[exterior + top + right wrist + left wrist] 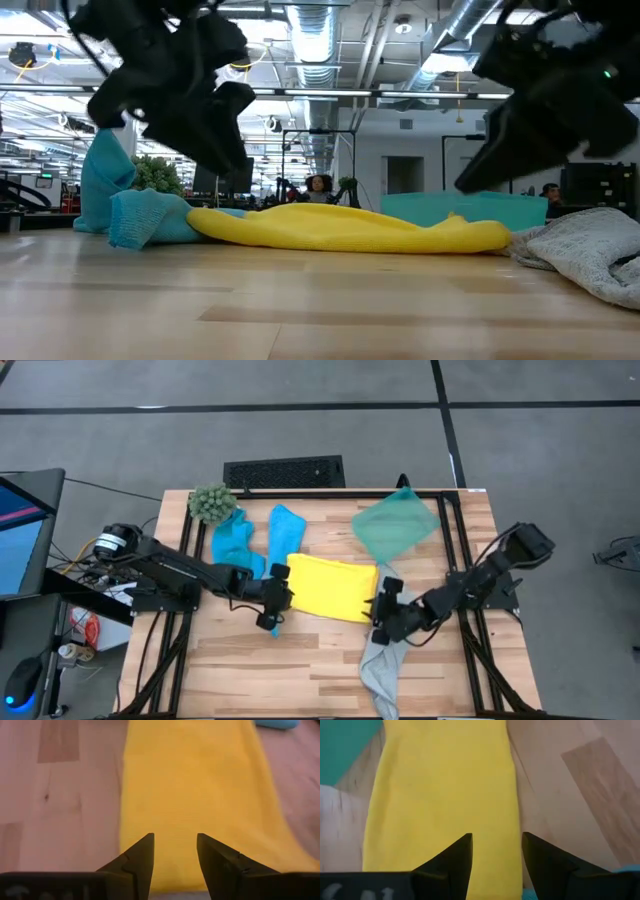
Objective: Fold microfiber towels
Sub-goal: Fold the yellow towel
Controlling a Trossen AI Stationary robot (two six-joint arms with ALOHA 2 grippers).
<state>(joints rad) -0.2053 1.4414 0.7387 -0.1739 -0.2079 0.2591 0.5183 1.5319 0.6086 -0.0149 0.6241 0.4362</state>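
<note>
Grey towel [383, 668] runs off the table edge [300, 690], partly cut off.

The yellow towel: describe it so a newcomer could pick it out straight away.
On the wooden table, look at the middle, between the left gripper and the right gripper. There lies the yellow towel, spread as a flat band. It is the only yellow cloth: the blue towels lie to the left of it, and the grey towel lies at the front edge.

High cam looked straight down; low cam sat level at tabletop; my wrist cams hung close over yellow towel [330, 588], shared by all.
</note>
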